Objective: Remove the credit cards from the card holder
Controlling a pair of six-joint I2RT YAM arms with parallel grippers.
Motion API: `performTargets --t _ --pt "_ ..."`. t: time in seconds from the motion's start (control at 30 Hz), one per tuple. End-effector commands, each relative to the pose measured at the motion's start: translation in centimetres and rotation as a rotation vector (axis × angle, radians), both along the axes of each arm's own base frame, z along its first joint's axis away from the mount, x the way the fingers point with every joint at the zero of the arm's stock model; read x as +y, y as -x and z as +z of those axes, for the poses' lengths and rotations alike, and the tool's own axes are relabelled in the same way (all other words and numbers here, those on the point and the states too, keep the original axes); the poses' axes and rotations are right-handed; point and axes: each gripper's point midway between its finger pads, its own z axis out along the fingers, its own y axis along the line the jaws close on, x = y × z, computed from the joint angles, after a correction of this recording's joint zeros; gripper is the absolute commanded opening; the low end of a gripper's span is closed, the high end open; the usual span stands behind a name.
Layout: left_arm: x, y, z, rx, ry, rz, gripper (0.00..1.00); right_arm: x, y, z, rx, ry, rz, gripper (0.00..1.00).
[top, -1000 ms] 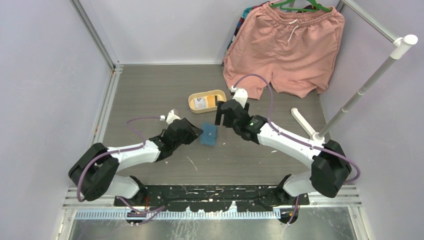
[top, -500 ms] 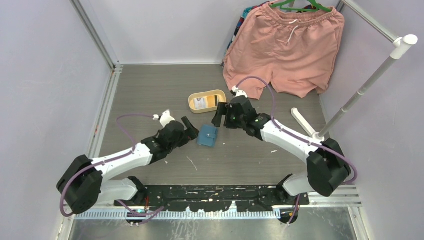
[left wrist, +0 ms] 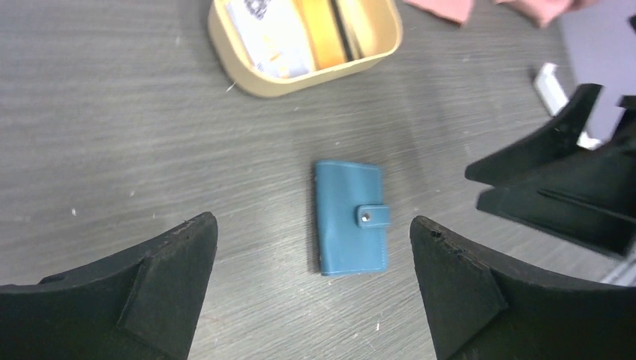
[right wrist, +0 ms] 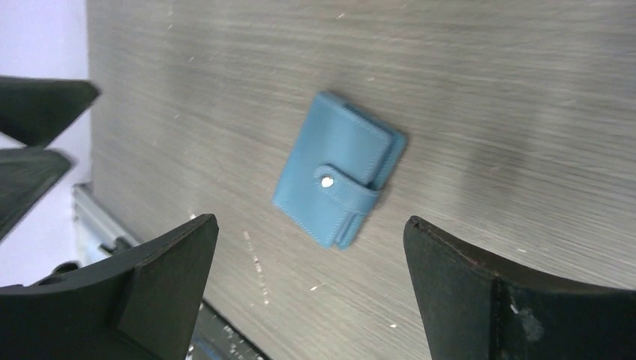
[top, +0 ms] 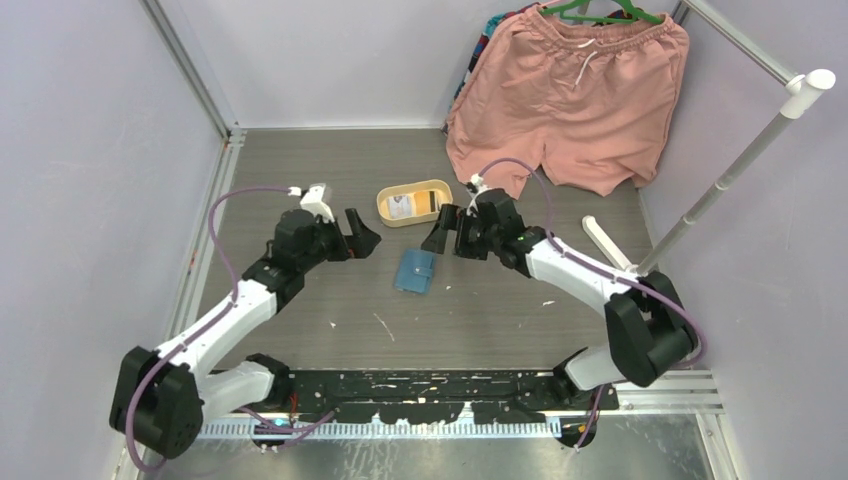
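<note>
From the top view the card holder (top: 415,271) is just a small blue rectangle lying on the table (top: 300,180) between the two arms. The wrist cams show more: it's folded shut, with the tab snapped over the front. The left wrist cam also looks right into the yellow tray (left wrist: 300,81), where a whitish card (left wrist: 266,34) with dark marks lies. I can't tell what the yellow and dark bits beside it are.

Left gripper (top: 358,232) and right gripper (top: 447,232) are both spread wide and holding nothing, one on each side of the holder and clear of it.

The surface is grey wood-grain with a few white specks. The walls are pale, and pink shorts (top: 570,95) hang at the back right.

A second ago the left gripper was right on the holder; now it has pulled back to the left.
</note>
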Motion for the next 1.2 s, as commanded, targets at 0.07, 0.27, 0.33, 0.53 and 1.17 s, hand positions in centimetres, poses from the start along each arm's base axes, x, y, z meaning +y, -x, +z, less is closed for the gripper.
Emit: performTargets --t 0.07,0.27,0.33,0.53,1.17 --pt "0.4 0.2 4.9 -0.222 0.046 -0.158 1.00 -6.0 -3.7 4.4 -0.214 0.197 -0.231 1.00" --pt "2.3 0.5 6.1 -0.278 0.029 -0.127 1.00 -13.7 -4.3 3.0 -0.205 0.417 -0.530 1.00" --pt "2.7 0.8 6.2 -0.293 0.028 -0.111 1.00 -14.8 -4.1 3.6 -0.232 0.422 -0.578 1.00" --pt "3.4 1.0 6.5 -0.313 0.020 -0.078 1.00 -15.0 -3.8 5.7 -0.301 0.371 -0.595 1.00" --pt "4.3 0.9 7.1 -0.340 0.010 -0.021 1.00 -14.6 -3.6 5.9 -0.324 0.327 -0.581 1.00"
